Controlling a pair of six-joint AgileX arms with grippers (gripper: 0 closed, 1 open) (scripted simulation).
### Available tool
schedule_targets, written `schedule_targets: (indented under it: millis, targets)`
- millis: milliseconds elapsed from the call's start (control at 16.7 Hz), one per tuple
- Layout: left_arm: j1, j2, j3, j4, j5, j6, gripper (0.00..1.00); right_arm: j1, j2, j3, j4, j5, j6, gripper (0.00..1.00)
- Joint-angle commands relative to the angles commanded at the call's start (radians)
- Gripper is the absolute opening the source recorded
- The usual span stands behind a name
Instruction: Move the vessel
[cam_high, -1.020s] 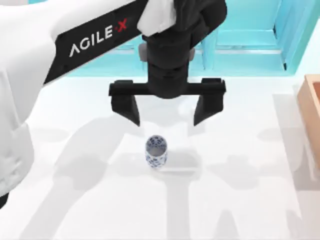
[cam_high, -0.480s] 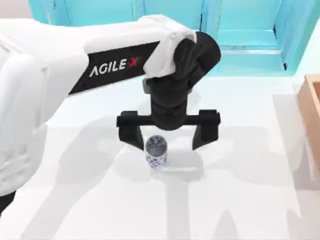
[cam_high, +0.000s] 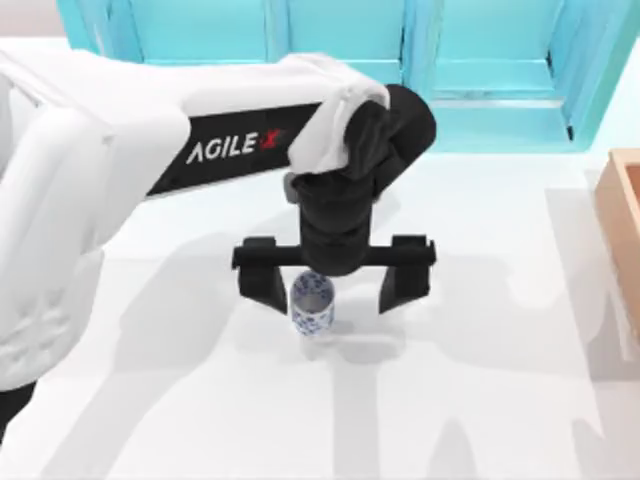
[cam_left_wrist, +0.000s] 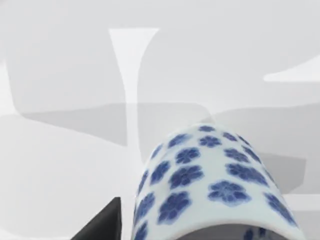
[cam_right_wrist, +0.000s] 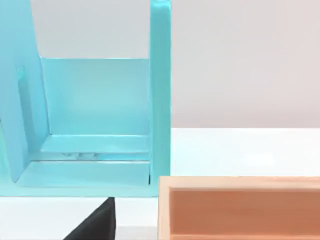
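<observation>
While its wrist hides the vessel's (cam_high: 312, 307) far rim, left tool (cam_high: 333, 291) straddles it — fingers apart (untouching).

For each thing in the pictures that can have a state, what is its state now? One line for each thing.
vessel: upright on the table, between the open fingers, not gripped.
left gripper: open, lowered around the vessel.
wooden box: open on top, at the table's right edge.
turquoise shelf: open-fronted, standing at the table's back.

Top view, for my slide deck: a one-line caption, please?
Left gripper open, lowered around the upright blue-flowered vessel on the white table, fingers either side, not closed.
</observation>
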Motion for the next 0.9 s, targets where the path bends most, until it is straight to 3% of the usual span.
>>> schedule_targets:
  millis: [660,900]
  targets:
    - [0.000,0.000,0.000,0.000,0.000,0.000,0.02,0.000,0.000,0.000,0.000,0.000,0.000,1.00]
    - [0.000,0.000,0.000,0.000,0.000,0.000,0.00,0.000,0.000,0.000,0.000,0.000,0.000,1.00]
